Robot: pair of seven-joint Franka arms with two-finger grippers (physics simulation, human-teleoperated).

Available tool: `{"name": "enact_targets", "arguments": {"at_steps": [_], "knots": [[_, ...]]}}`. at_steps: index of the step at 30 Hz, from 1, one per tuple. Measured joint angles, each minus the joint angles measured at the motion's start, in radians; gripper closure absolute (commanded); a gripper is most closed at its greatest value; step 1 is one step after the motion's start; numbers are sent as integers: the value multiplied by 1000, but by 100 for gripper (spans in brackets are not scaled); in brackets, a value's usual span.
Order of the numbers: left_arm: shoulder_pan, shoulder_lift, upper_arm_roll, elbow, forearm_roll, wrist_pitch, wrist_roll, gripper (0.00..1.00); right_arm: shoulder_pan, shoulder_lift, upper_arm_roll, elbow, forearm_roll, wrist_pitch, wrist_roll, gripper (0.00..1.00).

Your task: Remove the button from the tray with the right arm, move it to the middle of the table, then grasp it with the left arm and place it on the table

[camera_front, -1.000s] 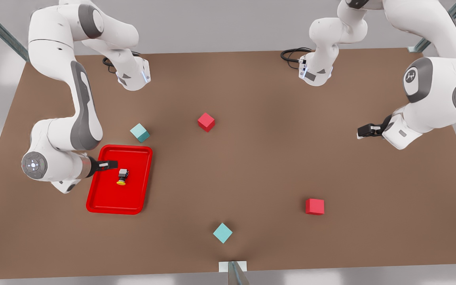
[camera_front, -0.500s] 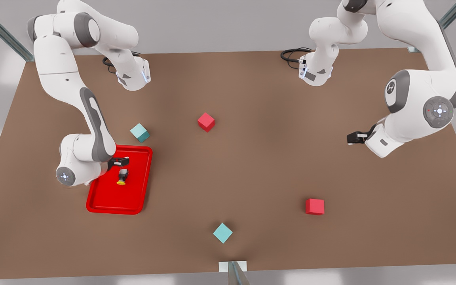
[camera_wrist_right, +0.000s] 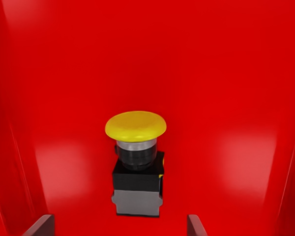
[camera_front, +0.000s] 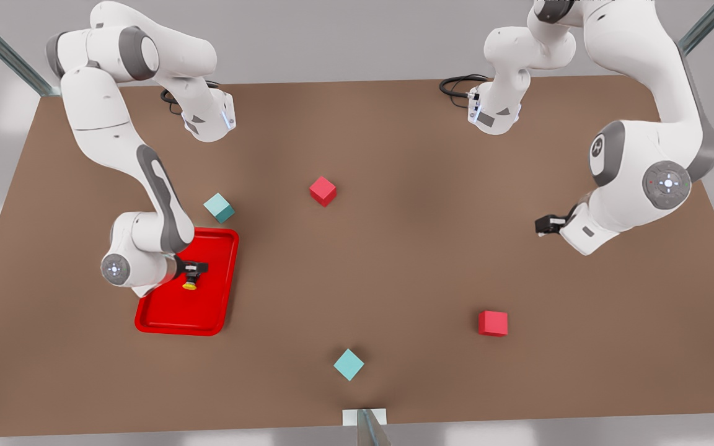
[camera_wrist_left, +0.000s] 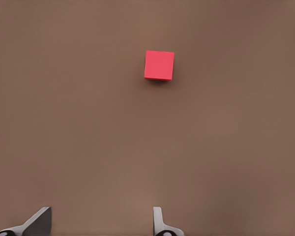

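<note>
Right end effector point(camera_front: 199, 267) open, fingers either side of the button point(camera_wrist_right: 136, 164) lying on its side directly beneath in the tray point(camera_front: 208, 310); small, rigid, probably light, grip boxy base; left end effector point(camera_front: 543, 224) open, waiting over bench point(camera_front: 394, 260).

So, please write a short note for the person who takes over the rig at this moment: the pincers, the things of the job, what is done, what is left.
Right pincer: open, over the tray, fingers either side of the button; not closed on it yet.
Left pincer: open, empty, waiting above bare table on the front view's right, with a red cube ahead of it.
Button: lying on its side in the tray, yellow cap pointing away from the right pincer.
Done: the approach only.
Left: close on the button, lift it out, carry it to the table's middle, hand it to the left pincer, set it down.
</note>
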Motion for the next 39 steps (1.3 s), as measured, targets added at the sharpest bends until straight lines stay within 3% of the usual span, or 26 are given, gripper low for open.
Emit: {"name": "enact_targets", "arguments": {"at_steps": [29,32,39], "knots": [[-8,39,0,2,-1,55,-6,0,5,-2,1,-95,-38,150,-6,0],[-7,42,0,1,-1,60,-6,0,20,4,0,-102,-38,161,-5,21],[-7,45,0,1,0,68,-7,0,21,12,0,-104,-39,175,-2,27]]}}
